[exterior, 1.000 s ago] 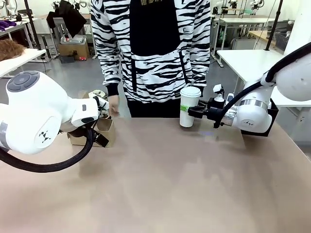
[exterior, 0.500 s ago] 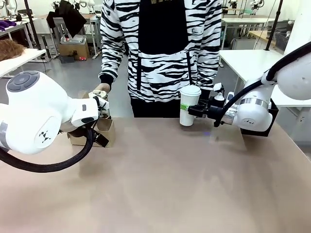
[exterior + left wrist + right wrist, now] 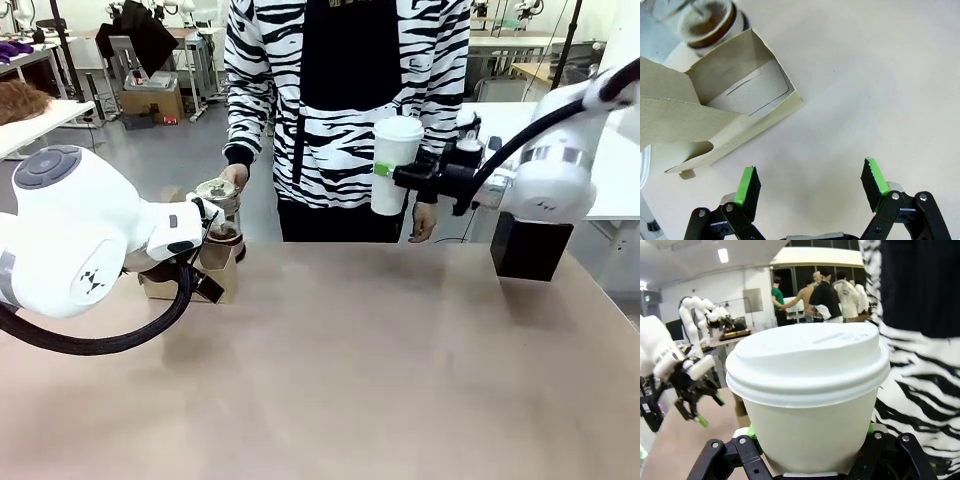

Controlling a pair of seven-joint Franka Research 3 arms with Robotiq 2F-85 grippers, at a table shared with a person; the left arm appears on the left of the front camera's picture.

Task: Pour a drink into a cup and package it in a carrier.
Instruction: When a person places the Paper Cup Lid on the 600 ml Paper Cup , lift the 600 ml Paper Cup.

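My right pincer (image 3: 398,180), clamped on the tall white lidded paper cup (image 3: 393,150), holds it upright well right of the low brown cardboard carrier (image 3: 220,268), beside which my left pincer (image 3: 812,182) stands apart.

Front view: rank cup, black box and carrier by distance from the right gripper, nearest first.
1. cup: clamped in the right gripper, held aloft right of centre.
2. black box: right side, lower than the gripper.
3. carrier: far left side, across the scene from the gripper.
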